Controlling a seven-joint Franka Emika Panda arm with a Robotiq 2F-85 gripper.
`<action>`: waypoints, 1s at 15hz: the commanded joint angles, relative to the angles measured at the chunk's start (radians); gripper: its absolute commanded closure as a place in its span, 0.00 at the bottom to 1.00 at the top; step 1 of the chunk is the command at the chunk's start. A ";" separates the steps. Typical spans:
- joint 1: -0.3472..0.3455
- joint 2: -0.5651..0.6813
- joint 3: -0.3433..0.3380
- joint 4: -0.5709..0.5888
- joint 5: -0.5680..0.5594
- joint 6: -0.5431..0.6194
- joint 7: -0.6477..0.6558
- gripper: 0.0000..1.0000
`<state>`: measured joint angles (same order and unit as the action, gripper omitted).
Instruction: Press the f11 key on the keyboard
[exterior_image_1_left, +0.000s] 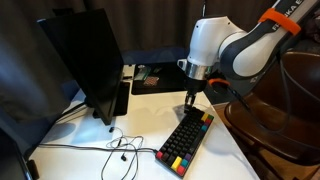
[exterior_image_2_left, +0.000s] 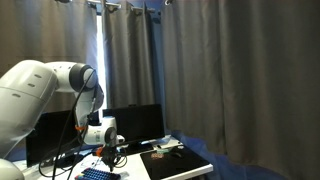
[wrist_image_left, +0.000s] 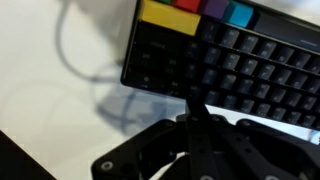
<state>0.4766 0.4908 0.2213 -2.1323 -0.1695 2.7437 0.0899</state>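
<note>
The black keyboard (exterior_image_1_left: 186, 138) lies on the white table, with red and yellow keys at its near end. In the wrist view the keyboard (wrist_image_left: 240, 55) fills the top, with yellow, red, purple and blue keys along its upper edge. My gripper (exterior_image_1_left: 189, 100) hangs just above the keyboard's far end. In the wrist view my gripper (wrist_image_left: 195, 100) is shut, its fingers pressed together into one narrow tip at the keyboard's near row of dark keys. In an exterior view the gripper (exterior_image_2_left: 108, 150) sits low over the keyboard (exterior_image_2_left: 98, 175).
A dark monitor (exterior_image_1_left: 88, 60) stands at the left of the table, with thin cables (exterior_image_1_left: 118, 148) trailing across the white surface. A black mat with small items (exterior_image_1_left: 152, 78) lies behind. A dark curtain hangs at the back.
</note>
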 joint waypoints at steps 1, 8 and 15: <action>0.025 0.032 -0.022 0.034 -0.022 0.001 0.033 1.00; 0.033 0.057 -0.035 0.054 -0.022 -0.005 0.033 1.00; 0.039 0.060 -0.044 0.057 -0.026 -0.016 0.037 1.00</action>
<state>0.4921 0.5217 0.2010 -2.1071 -0.1695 2.7416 0.0900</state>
